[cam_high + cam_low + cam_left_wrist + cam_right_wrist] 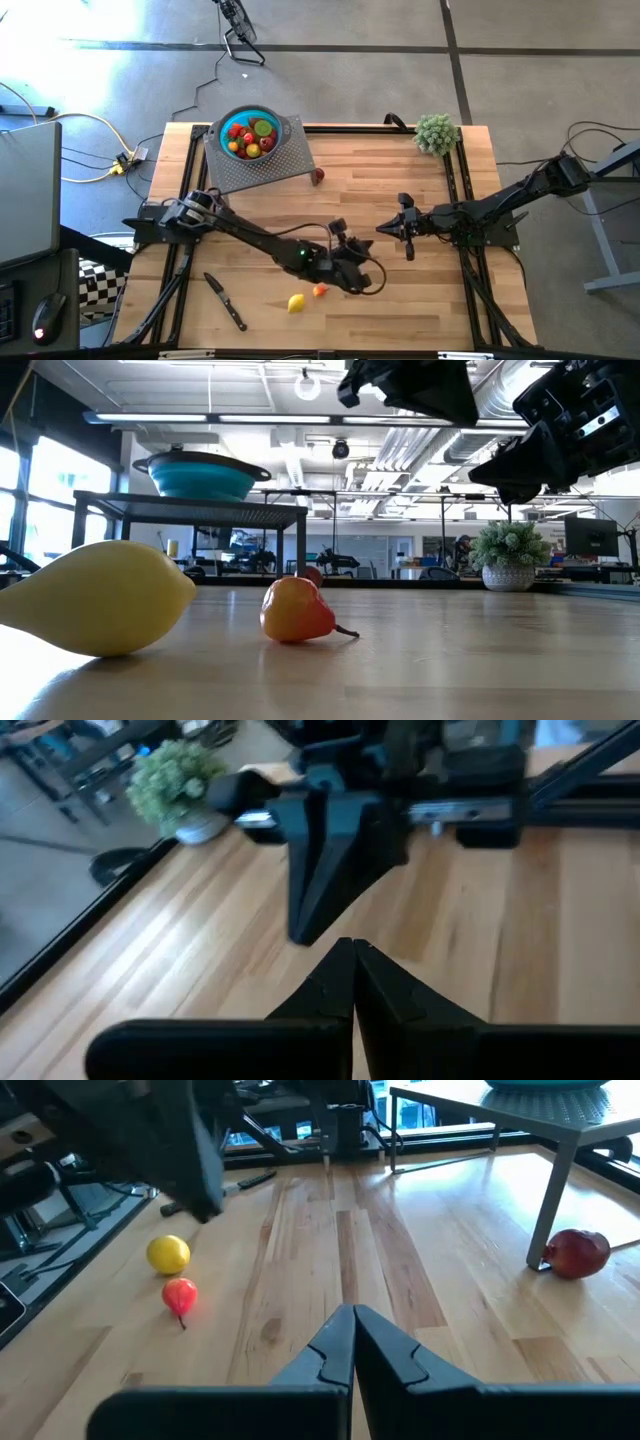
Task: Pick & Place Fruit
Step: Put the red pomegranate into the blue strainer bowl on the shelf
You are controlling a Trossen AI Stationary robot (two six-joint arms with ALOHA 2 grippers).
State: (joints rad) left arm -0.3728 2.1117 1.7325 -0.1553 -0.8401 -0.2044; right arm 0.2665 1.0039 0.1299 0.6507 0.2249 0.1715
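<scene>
- Left gripper (352,268) is hovering over the wooden table (400,190) near centre, fingers pressed together, holding nothing – the left wrist view shows the tips meeting.
- Right gripper (392,228) is sitting at about 3 o'clock from table centre, pointing toward 9 o'clock, jaws also closed and empty.
- The two grippers are facing each other, close but apart.
- Yellow lemon (296,302) and small red-orange fruit (320,290) are lying loose on the wood at about 6 o'clock, just beside each other – both below the left gripper.
- Dark red fruit (318,175) is resting at the foot of the grey mesh stand (285,160), around 11 o'clock.
- Teal bowl (228,124) is sitting on that stand, holding several red, orange and green fruits (252,138).
- Black-handled knife (225,301) is lying at 7 o'clock.
- Fuzzy green plant ball (437,133) is sitting at 1 o'clock, by the table edge.
</scene>
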